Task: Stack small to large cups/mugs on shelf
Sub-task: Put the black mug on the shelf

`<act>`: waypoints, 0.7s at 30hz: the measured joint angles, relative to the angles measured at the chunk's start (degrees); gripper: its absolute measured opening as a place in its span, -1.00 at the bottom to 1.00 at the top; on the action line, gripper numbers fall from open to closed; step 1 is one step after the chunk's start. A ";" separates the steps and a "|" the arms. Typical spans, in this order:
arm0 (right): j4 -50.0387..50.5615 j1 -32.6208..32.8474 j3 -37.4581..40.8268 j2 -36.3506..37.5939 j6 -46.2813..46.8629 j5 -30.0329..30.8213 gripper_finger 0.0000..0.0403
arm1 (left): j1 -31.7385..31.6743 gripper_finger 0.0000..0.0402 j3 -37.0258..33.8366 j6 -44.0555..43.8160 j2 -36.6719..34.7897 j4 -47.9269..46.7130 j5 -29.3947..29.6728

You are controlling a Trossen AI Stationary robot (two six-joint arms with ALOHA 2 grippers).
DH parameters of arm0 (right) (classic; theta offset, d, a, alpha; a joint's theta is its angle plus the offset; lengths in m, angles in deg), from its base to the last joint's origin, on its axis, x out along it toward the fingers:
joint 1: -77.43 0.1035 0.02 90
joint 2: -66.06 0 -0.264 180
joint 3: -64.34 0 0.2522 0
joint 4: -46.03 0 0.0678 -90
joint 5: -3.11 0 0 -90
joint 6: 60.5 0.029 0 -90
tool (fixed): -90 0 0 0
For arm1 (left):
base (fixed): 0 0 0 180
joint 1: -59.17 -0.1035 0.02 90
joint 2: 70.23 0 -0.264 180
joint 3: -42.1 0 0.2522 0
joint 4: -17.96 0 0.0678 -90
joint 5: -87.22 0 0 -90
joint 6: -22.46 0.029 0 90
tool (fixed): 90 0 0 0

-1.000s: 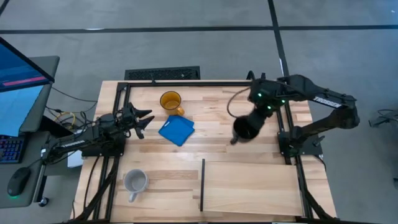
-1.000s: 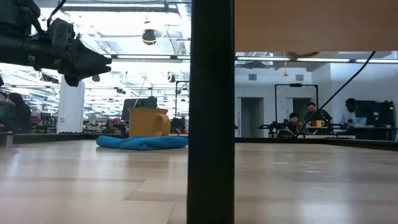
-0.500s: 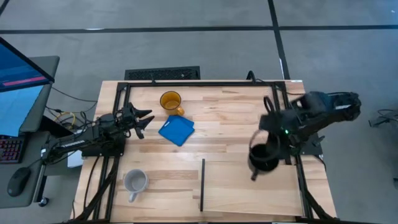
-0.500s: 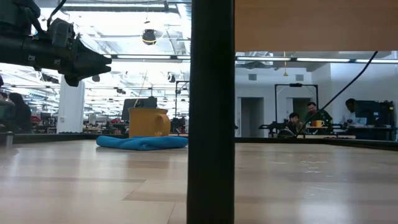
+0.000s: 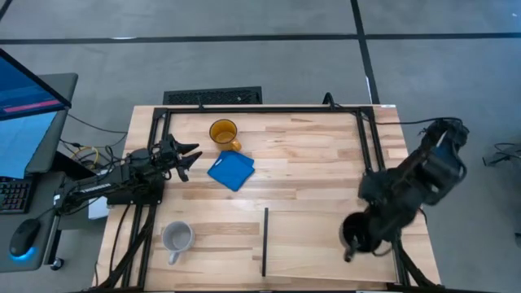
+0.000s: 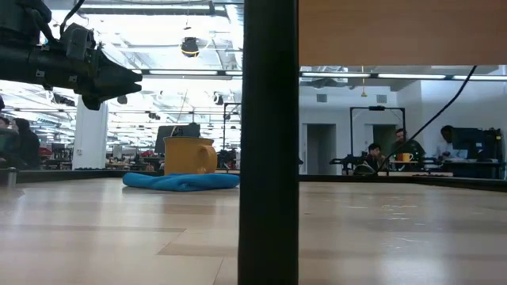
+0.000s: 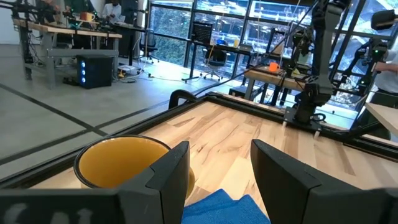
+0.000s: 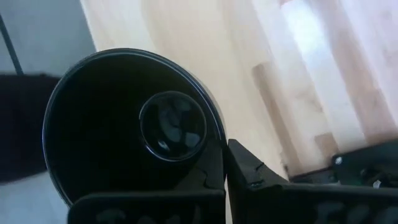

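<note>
Early in the job, by the look of it: 0 of 3 mugs resting on the shelf [image 5: 321, 244] yet. Black mug [image 5: 356, 232] held over the shelf's right end, near the table's near-right corner, right gripper [image 5: 376, 230] clamped shut on its rim (one finger inside the wall, one outside, in the right wrist view [image 8: 227, 163]). Hard to tell from above whether its base touches the panel. Grey-white mug [image 5: 176, 238] upright on the near-left of the table, left of the black divider strip [image 5: 264, 242], handle towards the near edge. Amber mug [image 5: 223, 132] upright at the far side, just beside the blue cloth [image 5: 231, 171], handle towards it. Left to do, as judged: set the black one down, then bring over the other 2 in size order.

Black mug glossy, round-mouthed, reflections showing on its inner floor. Amber one opaque yellow, open end up. Grey-white one matte and pale.

Left gripper [image 5: 186, 156] waiting at the left side, fingers [image 7: 166, 175] spread apart and empty, pointing towards the amber mug.
</note>
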 joint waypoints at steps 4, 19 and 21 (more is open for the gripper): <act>-0.02 3.92 0.04 -2.70 0.33 -0.54 -0.96 | -0.01 -0.19 0.00 -0.02 0.00 0.00 0.00; -0.07 6.53 0.09 -10.87 -5.07 -3.16 -0.96 | -0.01 -0.19 0.00 -0.02 0.00 0.01 0.00; -0.09 6.53 0.09 -10.79 -5.10 -2.73 -0.96 | 0.00 -0.19 0.00 -0.02 0.00 0.00 0.00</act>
